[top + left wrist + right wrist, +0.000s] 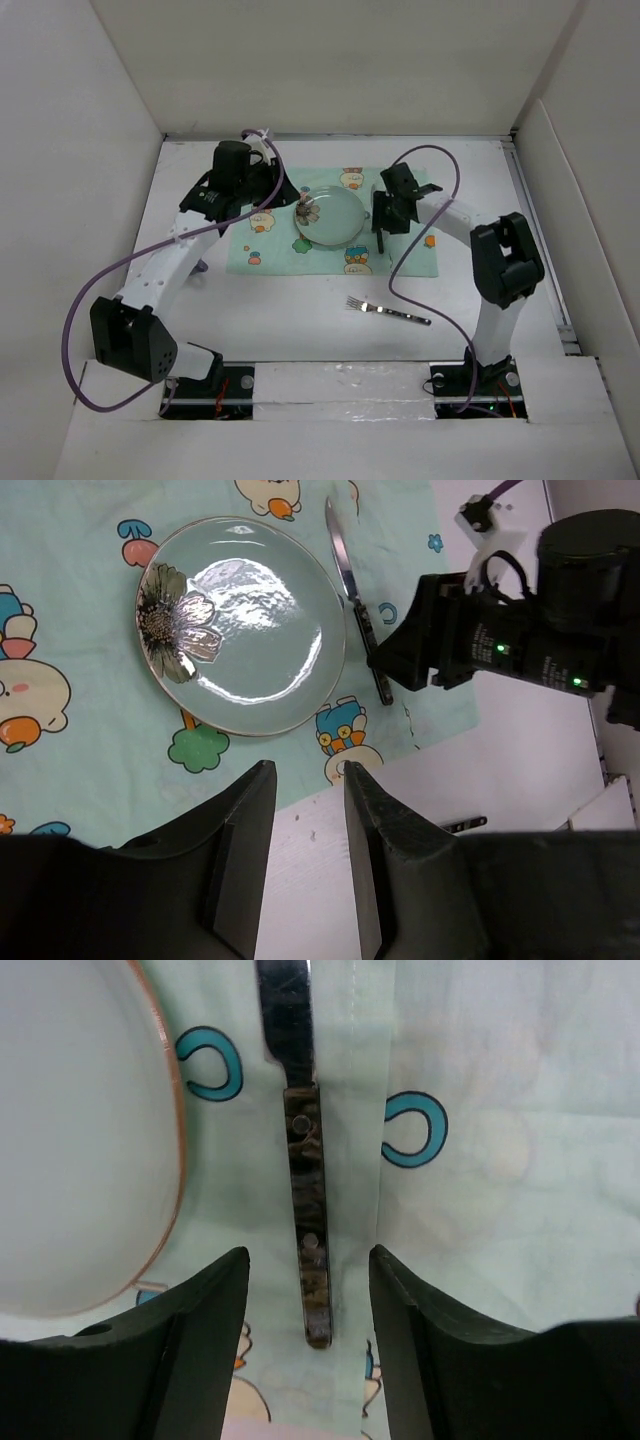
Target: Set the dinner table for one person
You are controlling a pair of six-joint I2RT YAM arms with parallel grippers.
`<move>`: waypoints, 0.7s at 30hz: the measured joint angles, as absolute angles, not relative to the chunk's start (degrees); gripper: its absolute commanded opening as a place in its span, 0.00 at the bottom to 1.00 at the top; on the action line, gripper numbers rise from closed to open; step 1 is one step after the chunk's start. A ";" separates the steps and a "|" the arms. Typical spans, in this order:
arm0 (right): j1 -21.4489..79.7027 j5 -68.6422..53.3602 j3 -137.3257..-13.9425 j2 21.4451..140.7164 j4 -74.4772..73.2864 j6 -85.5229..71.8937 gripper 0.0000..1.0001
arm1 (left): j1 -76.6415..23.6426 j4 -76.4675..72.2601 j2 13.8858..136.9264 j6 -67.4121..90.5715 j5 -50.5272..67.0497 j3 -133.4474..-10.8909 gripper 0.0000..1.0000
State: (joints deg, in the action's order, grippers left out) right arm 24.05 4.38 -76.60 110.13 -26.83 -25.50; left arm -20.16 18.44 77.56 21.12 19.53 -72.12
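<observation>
my right gripper (310, 1260): jaws apart astride the knife (303, 1160) handle, not touching; knife lies flat on the placemat (500, 1210) just right of the plate (80, 1140), its proper side. my left gripper (308, 780): narrow gap, empty. fork (385, 309) sits on the dinner table (300, 325), off the placemat, so likely next.

**Table's just a plain white slab**

The dinner table (300, 320) is one big flat matte white rectangle. It sits level and is boxed in by white walls (330, 60). It spreads out underneath both the left gripper (305, 770) and the right gripper (308, 1260) and carries on well past them on every side. Patterned placemat shows right under the left gripper.
</observation>
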 measured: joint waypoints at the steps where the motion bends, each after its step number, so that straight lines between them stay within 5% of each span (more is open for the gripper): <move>1: 23.92 4.01 -76.16 108.84 -27.05 -25.21 0.55 | -20.16 18.55 77.97 21.10 19.53 -72.29 0.31; 3: 23.55 3.29 -74.72 104.71 -27.70 -24.29 0.36 | -20.16 18.79 78.94 21.04 19.51 -73.10 0.31; 4: 23.46 2.92 -73.63 101.86 -28.23 -23.73 0.11 | -20.16 18.90 79.26 21.04 19.51 -73.56 0.31; 5: 23.24 2.52 -72.27 98.72 -28.75 -23.07 0.00 | -20.16 18.98 79.48 20.99 19.49 -74.04 0.31; 9: 23.38 -0.08 -65.25 84.82 -33.26 -21.30 0.00 | -20.16 19.03 79.66 20.73 19.42 -75.18 0.31; 12: 25.91 -1.37 -60.16 78.24 -39.38 -21.21 0.14 | -19.81 19.03 79.66 20.45 19.44 -75.88 0.31; 16: 32.40 -2.48 -56.23 77.49 -48.84 -21.91 0.57 | -18.70 19.40 79.75 20.38 19.68 -76.62 0.31; 21: 38.33 -2.09 -56.60 84.23 -55.07 -21.76 0.75 | -17.54 19.84 79.79 19.92 19.49 -79.92 0.31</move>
